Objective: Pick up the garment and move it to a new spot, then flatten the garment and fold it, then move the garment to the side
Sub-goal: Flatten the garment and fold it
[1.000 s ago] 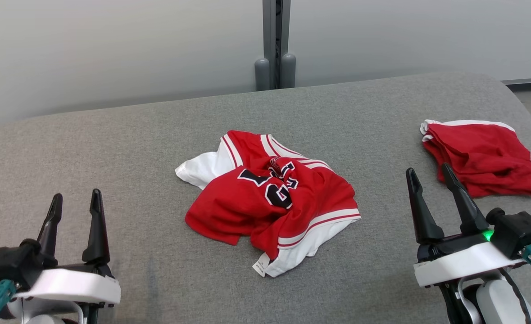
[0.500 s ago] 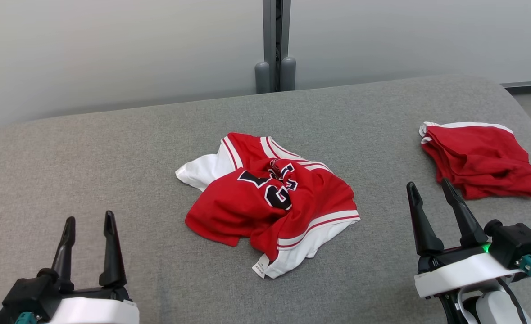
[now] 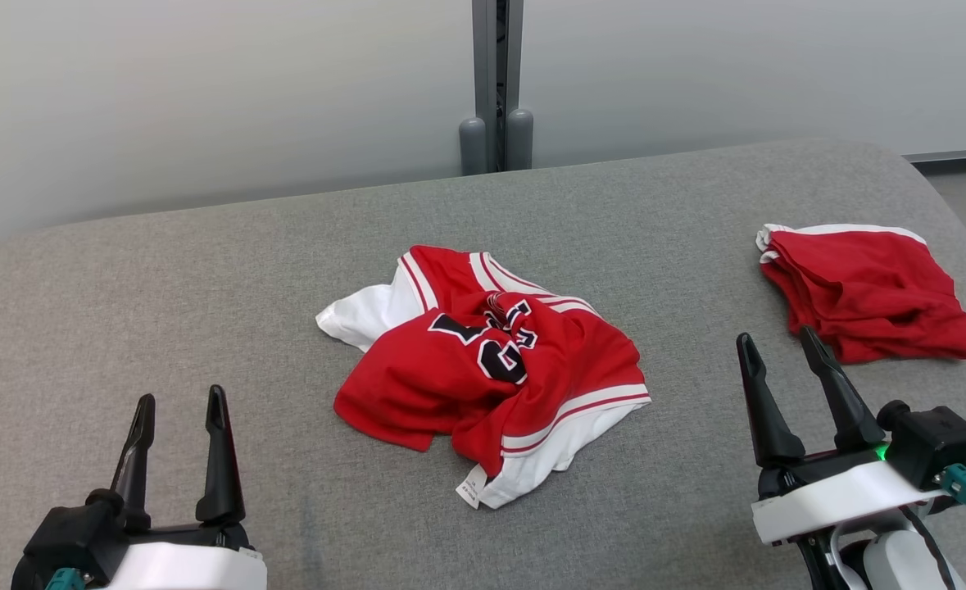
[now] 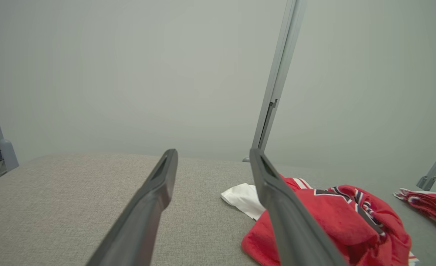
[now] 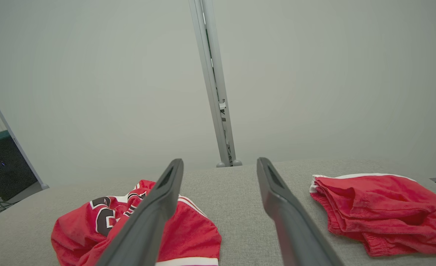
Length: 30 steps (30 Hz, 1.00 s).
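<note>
Lying crumpled, the garment [image 3: 491, 373] is found ahead, midway between left gripper [image 3: 182, 395] and right gripper [image 3: 776, 335], both spread and empty.

Grey woven-fabric worktop [image 3: 204, 270], far right corner rounded. On it: crumpled red-and-white jersey with black numerals [image 3: 483, 377], centre; folded red garment with white trim [image 3: 863, 291], right side, well apart.
</note>
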{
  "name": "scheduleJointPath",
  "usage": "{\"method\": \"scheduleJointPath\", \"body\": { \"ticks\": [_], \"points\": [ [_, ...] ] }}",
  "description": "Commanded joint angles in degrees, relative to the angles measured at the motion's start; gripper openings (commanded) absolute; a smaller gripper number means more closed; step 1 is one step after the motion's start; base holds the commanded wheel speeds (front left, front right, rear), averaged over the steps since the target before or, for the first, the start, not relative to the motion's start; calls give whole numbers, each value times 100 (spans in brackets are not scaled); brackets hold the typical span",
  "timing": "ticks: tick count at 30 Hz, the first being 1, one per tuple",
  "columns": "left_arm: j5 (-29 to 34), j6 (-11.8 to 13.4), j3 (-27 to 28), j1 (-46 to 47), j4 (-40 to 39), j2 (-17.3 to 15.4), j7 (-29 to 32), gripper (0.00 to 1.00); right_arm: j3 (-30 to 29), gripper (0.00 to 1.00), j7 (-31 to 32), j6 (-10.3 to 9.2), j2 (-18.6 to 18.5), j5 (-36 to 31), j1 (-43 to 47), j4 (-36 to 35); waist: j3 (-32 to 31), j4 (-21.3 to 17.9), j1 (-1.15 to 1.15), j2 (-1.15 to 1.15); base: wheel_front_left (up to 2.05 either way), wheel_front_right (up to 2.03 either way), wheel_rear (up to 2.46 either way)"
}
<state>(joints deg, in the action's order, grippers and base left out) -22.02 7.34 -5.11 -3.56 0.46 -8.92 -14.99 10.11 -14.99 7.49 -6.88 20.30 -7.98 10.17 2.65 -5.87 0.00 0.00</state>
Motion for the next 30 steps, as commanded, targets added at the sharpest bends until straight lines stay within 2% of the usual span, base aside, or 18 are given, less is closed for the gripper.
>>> {"method": "scheduleJointPath", "body": {
  "ticks": [1, 23, 26, 30],
  "points": [
    [51, -34, 35, 57, 23, 6, -25, 100, 5, 100, -27, 1, -39, -6, -54, 21, 5, 1, 0, 0, 0, 0, 0],
    [299, -268, 174, 152, 209, 248, -25, 100, 35, 100, -12, 1, -38, 21, -57, 157, 19, 55, 0, 0, 0, 0, 0],
    [327, -293, 183, 182, 216, 269, -25, 100, 33, 100, 155, 1, -7, 68, -113, 335, 57, 76, 0, 0, 0, 0, 0],
    [365, -328, 156, 219, 212, 298, -25, 100, 224, 100, 685, 1, -55, 159, -327, 813, 144, 136, 0, 0, 0, 0, 0]
  ]
}}
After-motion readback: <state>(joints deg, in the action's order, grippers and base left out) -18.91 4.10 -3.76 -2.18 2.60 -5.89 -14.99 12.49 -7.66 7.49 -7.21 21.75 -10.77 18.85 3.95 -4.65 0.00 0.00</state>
